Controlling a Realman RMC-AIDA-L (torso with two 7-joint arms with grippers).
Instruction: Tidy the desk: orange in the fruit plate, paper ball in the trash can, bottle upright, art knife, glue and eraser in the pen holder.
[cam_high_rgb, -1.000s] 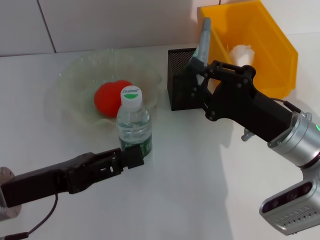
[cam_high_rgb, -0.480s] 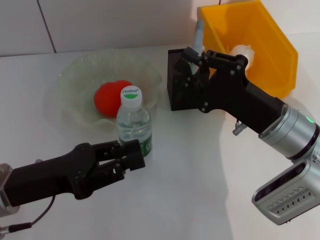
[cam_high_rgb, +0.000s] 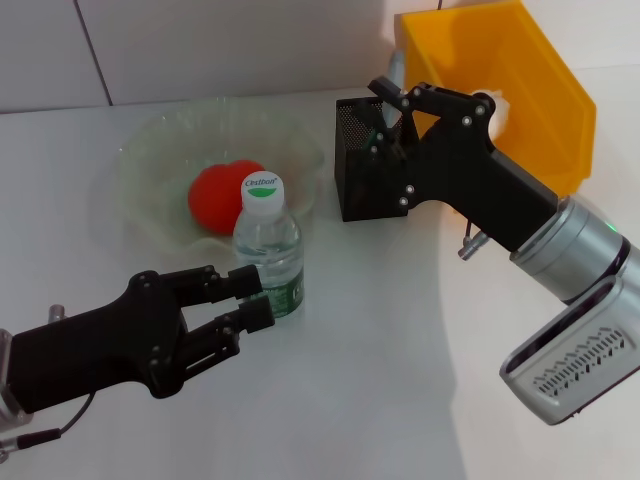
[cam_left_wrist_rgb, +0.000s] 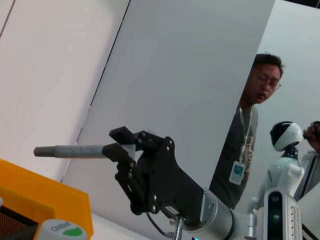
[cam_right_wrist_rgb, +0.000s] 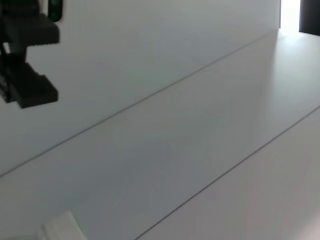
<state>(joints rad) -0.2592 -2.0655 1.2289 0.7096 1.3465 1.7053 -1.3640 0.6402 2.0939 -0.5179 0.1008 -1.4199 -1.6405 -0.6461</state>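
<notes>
The bottle (cam_high_rgb: 268, 250) stands upright on the desk, its cap (cam_left_wrist_rgb: 62, 230) low in the left wrist view. My left gripper (cam_high_rgb: 253, 298) is open just in front of the bottle's base. The orange (cam_high_rgb: 215, 195) lies in the fruit plate (cam_high_rgb: 150, 140). My right gripper (cam_high_rgb: 385, 105) is shut on the grey art knife (cam_high_rgb: 397, 68), held upright over the pen holder (cam_high_rgb: 360, 185); the left wrist view shows the knife (cam_left_wrist_rgb: 70, 150) in that gripper (cam_left_wrist_rgb: 122, 150). The paper ball (cam_high_rgb: 497, 103) peeks out inside the trash can (cam_high_rgb: 520, 60). Glue and eraser are out of view.
The trash can stands right behind the pen holder at the back right, against the tiled wall. The fruit plate is close behind the bottle. White desk surface stretches across the front and the right.
My left gripper has shifted slightly beside the bottle, which stays upright. My right gripper has shifted left and brought the art knife toward the pen holder.
</notes>
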